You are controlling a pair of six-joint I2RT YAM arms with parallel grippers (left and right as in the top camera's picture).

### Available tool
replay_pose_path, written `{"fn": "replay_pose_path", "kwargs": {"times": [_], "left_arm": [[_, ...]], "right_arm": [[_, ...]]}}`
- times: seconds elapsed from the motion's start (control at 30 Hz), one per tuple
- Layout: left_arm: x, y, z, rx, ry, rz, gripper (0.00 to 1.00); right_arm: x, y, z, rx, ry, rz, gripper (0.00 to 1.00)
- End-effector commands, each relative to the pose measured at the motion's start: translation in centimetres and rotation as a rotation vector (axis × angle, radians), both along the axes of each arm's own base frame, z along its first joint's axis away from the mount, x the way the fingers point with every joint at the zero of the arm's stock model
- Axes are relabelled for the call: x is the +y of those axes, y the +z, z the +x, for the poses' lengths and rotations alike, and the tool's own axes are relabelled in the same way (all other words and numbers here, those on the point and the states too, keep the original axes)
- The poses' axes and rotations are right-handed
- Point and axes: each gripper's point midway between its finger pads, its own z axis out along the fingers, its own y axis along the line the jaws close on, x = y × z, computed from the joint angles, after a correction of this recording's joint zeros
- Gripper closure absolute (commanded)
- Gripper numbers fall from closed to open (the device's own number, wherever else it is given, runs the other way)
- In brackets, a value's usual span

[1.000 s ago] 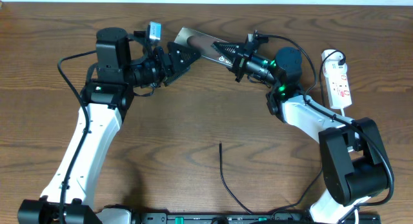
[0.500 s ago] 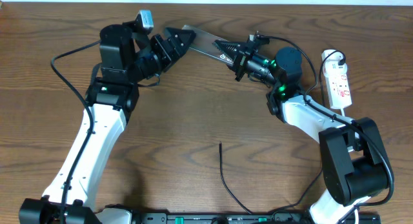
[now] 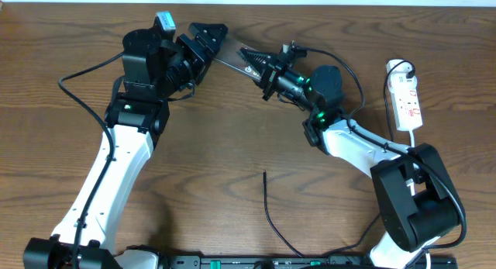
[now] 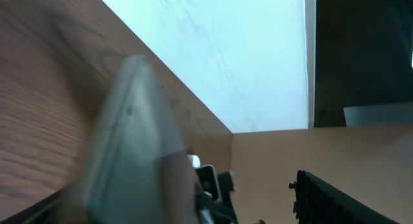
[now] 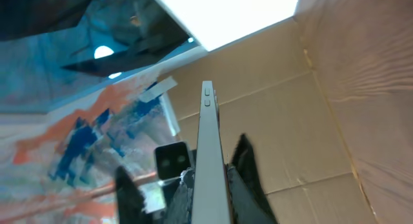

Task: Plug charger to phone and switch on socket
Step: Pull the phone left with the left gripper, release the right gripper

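The phone (image 3: 227,60) is held off the table at the far middle, gripped on its right end by my right gripper (image 3: 253,62), which is shut on it. In the right wrist view the phone (image 5: 208,133) shows edge-on between the fingers (image 5: 242,179). My left gripper (image 3: 205,33) is open at the phone's left end; in the left wrist view the phone (image 4: 129,146) is a blurred grey slab beside one finger (image 4: 342,198). The charger (image 3: 268,203) lies on the table at the near middle, its tip pointing away. The socket (image 3: 407,98) lies at the right.
The socket's white cord (image 3: 418,133) runs down behind the right arm. A black robot cable (image 3: 77,75) loops left of the left arm. The table's far edge (image 3: 325,4) is just behind both grippers.
The right gripper has carried the phone to the left. The left gripper has swung up and back. Charger and socket have not moved.
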Motion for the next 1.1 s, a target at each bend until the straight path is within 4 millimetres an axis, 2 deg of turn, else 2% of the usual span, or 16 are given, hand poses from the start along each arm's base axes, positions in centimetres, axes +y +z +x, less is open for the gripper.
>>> {"fn": "replay_pose_path", "kwargs": {"times": [0.0,0.3,0.33,0.4,0.47,0.6,0.73,0.77,0.9,1.03,1.07], "left_arm": [[0.8,0.3,0.3,-0.004,0.053,0.005,0.13],[1.3,0.2,0.7,-0.019,0.082,0.034,0.14],[1.4,0.2,0.7,-0.02,0.087,0.036,0.18],[1.4,0.2,0.7,-0.02,0.089,0.036,0.33],[1.6,0.2,0.8,-0.02,0.097,0.039,0.37],[1.6,0.2,0.8,-0.022,0.099,0.043,0.53],[1.6,0.1,0.8,-0.023,0.098,0.046,0.57],[1.6,0.1,0.8,-0.023,0.098,0.046,0.62],[1.6,0.1,0.8,-0.023,0.097,0.045,0.69],[1.6,0.1,0.8,-0.023,0.097,0.046,0.81],[1.6,0.1,0.8,-0.023,0.097,0.045,0.87]], "right_arm": [[0.4,2.5,-0.2,-0.054,-0.03,0.053,0.99],[2.2,2.5,-1.5,-0.05,0.0,0.056,0.99],[2.3,2.5,-1.5,-0.05,0.001,0.057,0.99],[2.3,2.5,-1.6,-0.05,0.002,0.057,0.99],[2.4,2.5,-1.7,-0.05,0.006,0.056,0.99],[2.5,2.5,-1.7,-0.051,0.007,0.057,0.99],[2.9,2.5,-2.1,-0.05,0.017,0.057,0.99],[3.1,2.8,-2.3,-0.059,0.024,0.062,0.99],[3.2,3.2,-2.5,-0.074,0.022,0.074,0.99],[3.3,3.2,-2.6,-0.074,0.024,0.074,0.99],[3.3,3.2,-2.5,-0.074,0.024,0.074,0.99]]}}
